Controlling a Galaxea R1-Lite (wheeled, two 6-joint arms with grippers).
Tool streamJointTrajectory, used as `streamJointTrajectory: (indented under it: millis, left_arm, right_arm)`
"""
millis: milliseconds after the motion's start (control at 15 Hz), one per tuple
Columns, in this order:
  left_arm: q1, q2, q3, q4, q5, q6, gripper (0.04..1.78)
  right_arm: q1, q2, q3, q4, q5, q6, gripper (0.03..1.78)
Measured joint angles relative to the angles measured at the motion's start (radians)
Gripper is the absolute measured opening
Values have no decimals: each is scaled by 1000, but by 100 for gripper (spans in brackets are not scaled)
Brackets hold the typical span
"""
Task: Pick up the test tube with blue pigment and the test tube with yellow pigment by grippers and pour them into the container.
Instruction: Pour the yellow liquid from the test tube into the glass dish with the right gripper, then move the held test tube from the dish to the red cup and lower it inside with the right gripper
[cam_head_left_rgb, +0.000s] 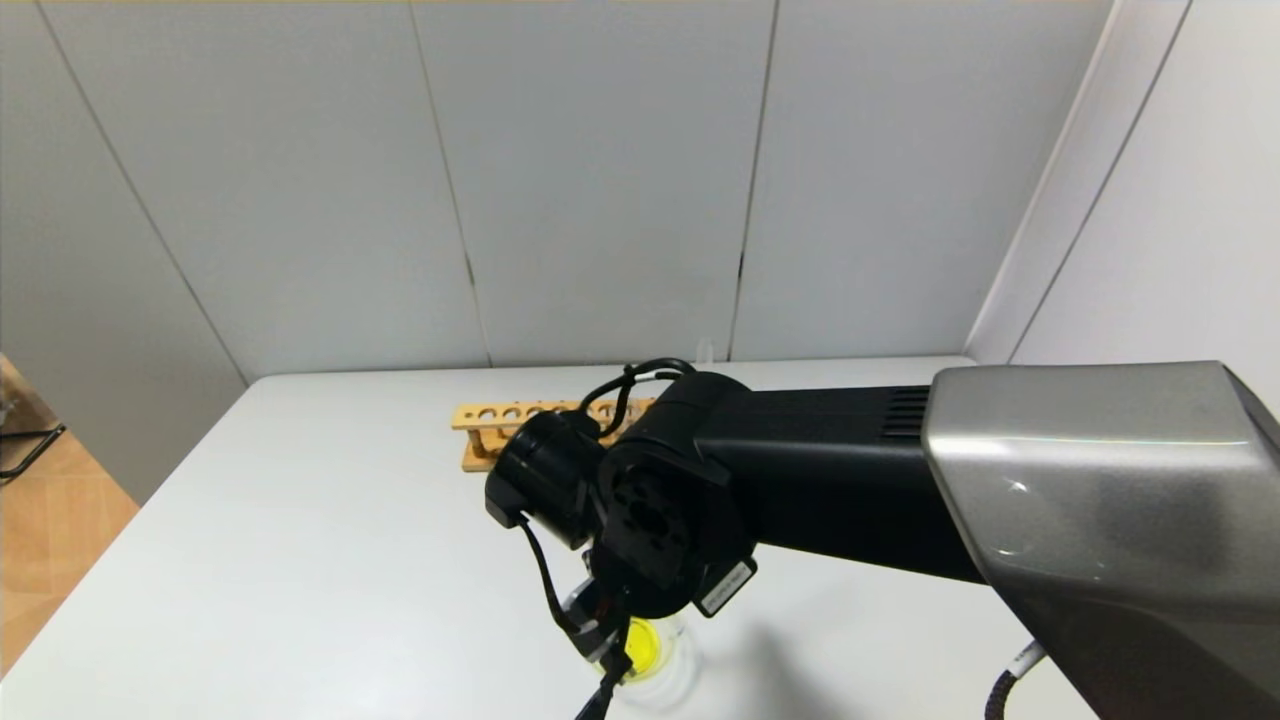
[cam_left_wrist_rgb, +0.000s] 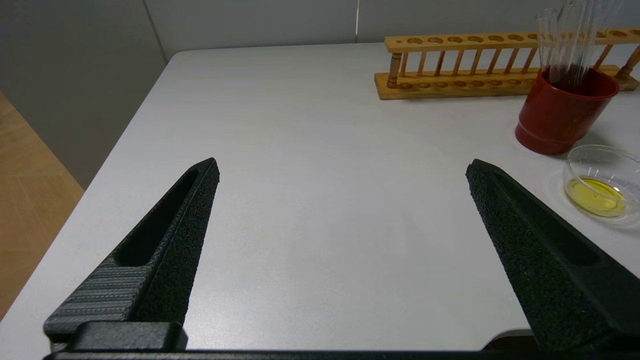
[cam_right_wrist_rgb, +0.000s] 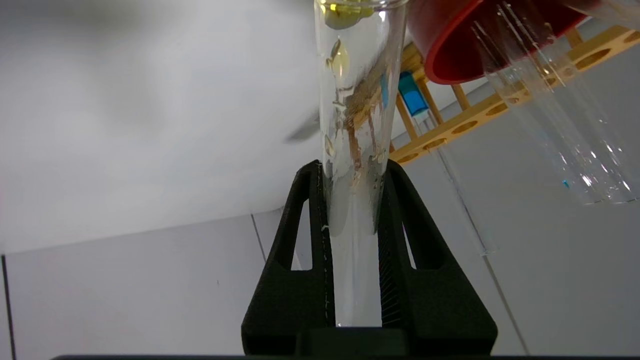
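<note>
Right gripper (cam_right_wrist_rgb: 352, 200) clenched on the yellow tube (cam_right_wrist_rgb: 357, 125), upended over the dish (cam_left_wrist_rgb: 602, 182); left gripper (cam_left_wrist_rgb: 340, 200) released, idle away from the dish. Risk: glass slipping through the pads, or last drops missing the dish if the mouth drifts off its rim.

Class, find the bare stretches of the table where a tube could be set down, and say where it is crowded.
Bare: the wide white table between the open left gripper and the wooden rack, out to its near edge. Crowded: the corner where the red cup and the container sit, under the right gripper holding the test tube with yellow pigment.
</note>
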Motion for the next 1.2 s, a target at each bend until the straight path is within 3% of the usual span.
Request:
streamJointTrajectory:
  millis: [133,267,467,600,733,933,1200]
  left_arm:
    - [0,0,0,0,0,1,175]
    - [0,0,0,0,0,0,175]
    - [0,0,0,0,0,0,175]
    - [0,0,0,0,0,0,175]
    - [0,0,0,0,0,0,175]
    - [0,0,0,0,0,0,175]
    - [0,0,0,0,0,0,175]
  right_arm:
    - [-6,-9,14,-50,29,44,34]
    - [-14,-36,59,-65,88,140,34]
    - [-18,-121,156,-107,240,379,34]
    - [-17,-193,261,-220,357,554,34]
    - [-19,-256,371,-428,429,710,34]
    - [-33,-317,561,-876,491,950,34]
    - [-101,-352,774,-1497,523,1226,34]
